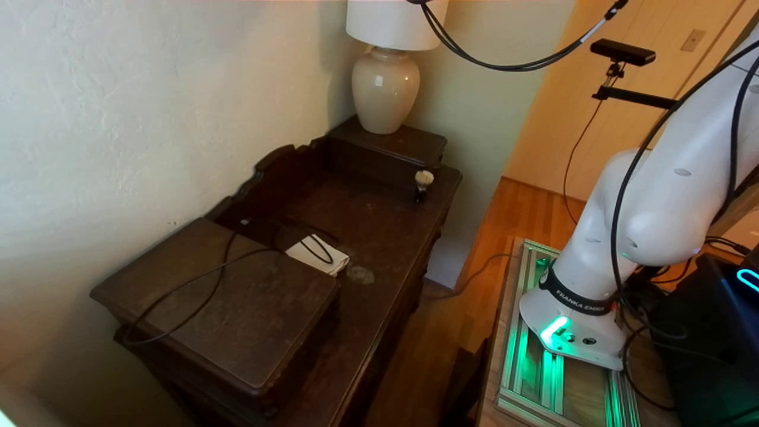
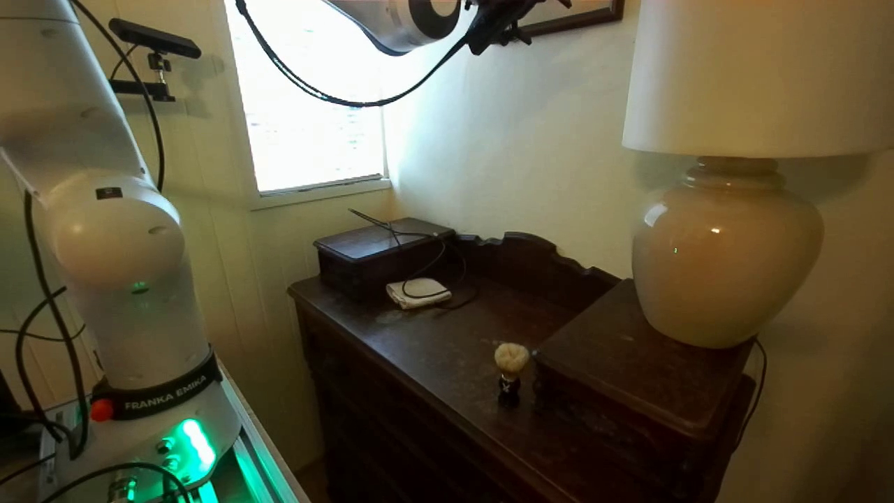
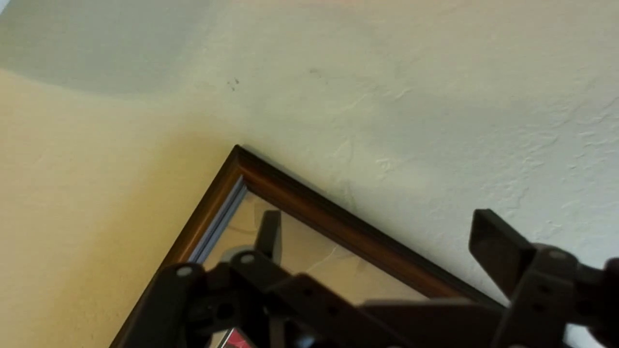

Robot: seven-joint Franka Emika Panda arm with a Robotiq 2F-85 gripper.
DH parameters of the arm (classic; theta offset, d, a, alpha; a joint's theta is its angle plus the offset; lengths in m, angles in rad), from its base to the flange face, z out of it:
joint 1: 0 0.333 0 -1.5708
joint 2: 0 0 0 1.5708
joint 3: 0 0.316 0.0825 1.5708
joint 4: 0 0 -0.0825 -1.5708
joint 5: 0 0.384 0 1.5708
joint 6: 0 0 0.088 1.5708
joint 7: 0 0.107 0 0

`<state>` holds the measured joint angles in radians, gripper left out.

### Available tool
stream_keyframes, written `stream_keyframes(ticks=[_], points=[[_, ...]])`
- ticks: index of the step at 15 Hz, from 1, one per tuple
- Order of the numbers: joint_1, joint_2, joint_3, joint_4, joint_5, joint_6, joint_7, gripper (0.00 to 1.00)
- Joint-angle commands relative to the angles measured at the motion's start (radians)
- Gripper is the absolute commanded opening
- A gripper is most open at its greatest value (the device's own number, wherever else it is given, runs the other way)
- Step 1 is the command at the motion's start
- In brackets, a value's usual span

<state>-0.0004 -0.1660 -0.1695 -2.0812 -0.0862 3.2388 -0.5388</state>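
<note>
My gripper (image 3: 379, 237) is open in the wrist view, its dark fingers wide apart with nothing between them. It faces a wall and the corner of a brown frame (image 3: 338, 215) with a glassy face, a picture or mirror. In an exterior view the gripper (image 2: 538, 21) is high above the dresser, near that frame (image 2: 583, 17). Below, a brush with cream bristles (image 2: 511, 358) and a black handle stands upright on the dresser; it also shows here (image 1: 423, 179). A folded white cloth (image 1: 314, 256) lies farther along, also seen here (image 2: 419, 293), with a black cable over it.
The dark wooden dresser (image 1: 379, 222) stands against the wall, with a raised box (image 1: 231, 302) at one end. A cream lamp (image 1: 385, 89) stands on the other raised box (image 2: 649, 363). A loose cable (image 2: 363, 103) hangs below the arm. A camera (image 1: 622, 52) sits on a mount.
</note>
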Motion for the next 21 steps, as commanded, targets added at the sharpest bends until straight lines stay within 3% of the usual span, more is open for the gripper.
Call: stream_keyframes(ticks=[1,2,7,12,13,15,16,21], points=[[-0.065,0.131,0.012,0.175,-0.070,-0.040,0.083,1.00],[-0.023,0.061,0.004,0.069,-0.007,0.014,0.011,1.00],[-0.053,0.127,0.004,0.152,-0.031,-0.017,0.045,1.00],[-0.060,0.234,-0.008,0.240,-0.023,0.102,0.057,1.00],[-0.086,0.256,0.009,0.263,-0.085,0.120,0.121,1.00],[-0.093,0.295,0.008,0.305,-0.093,0.158,0.139,1.00],[-0.068,0.313,-0.009,0.324,-0.034,0.166,0.088,1.00],[-0.074,0.385,-0.020,0.414,-0.038,0.188,0.083,1.00]])
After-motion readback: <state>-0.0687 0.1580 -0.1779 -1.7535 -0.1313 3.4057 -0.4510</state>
